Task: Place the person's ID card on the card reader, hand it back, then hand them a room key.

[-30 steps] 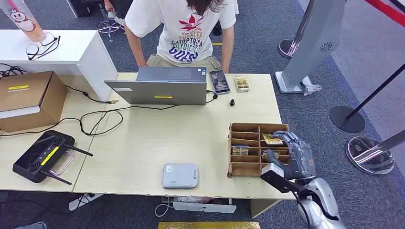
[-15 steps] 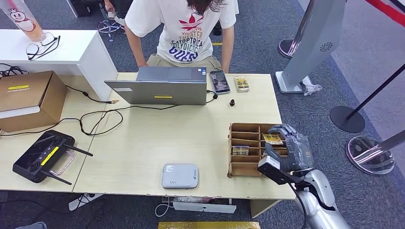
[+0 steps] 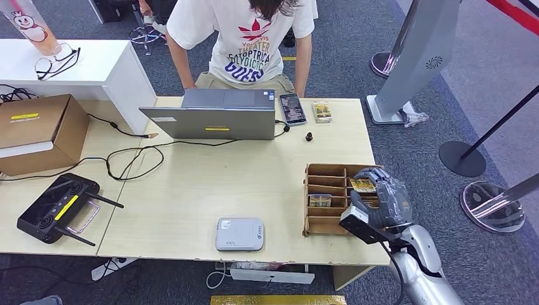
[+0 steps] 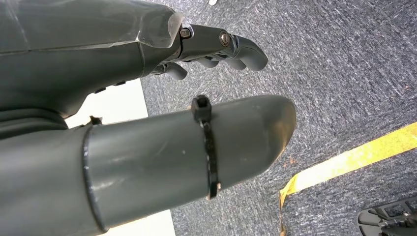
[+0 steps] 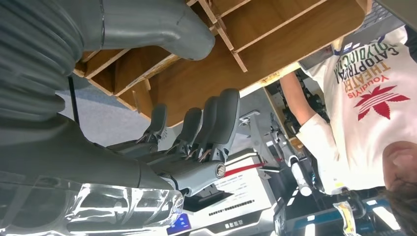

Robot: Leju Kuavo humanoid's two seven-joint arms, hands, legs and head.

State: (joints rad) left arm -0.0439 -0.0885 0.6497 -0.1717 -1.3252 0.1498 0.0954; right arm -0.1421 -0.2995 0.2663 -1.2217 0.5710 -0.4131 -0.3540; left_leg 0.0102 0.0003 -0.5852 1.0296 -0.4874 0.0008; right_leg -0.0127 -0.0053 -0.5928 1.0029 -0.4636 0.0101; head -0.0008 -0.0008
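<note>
Your right hand [image 3: 380, 202] has crept further in over the wooden card tray [image 3: 326, 219] at the desk's near right corner since a second ago, fingers apart and empty, so key pickup is starting; room key cards [image 3: 362, 185] sit in its slots, left hand [image 4: 216, 46] hangs loosely curled, empty.

The head view looks steeply down from high on the robot across the desk [image 3: 191, 184], with the person [image 3: 245, 38] at twelve o'clock. The left wrist view stares down close at carpet [image 4: 344, 73]. The right wrist view, upturned, sits tight against the wooden organizer [image 5: 275, 39], which the head view shares [image 3: 324, 197].
</note>
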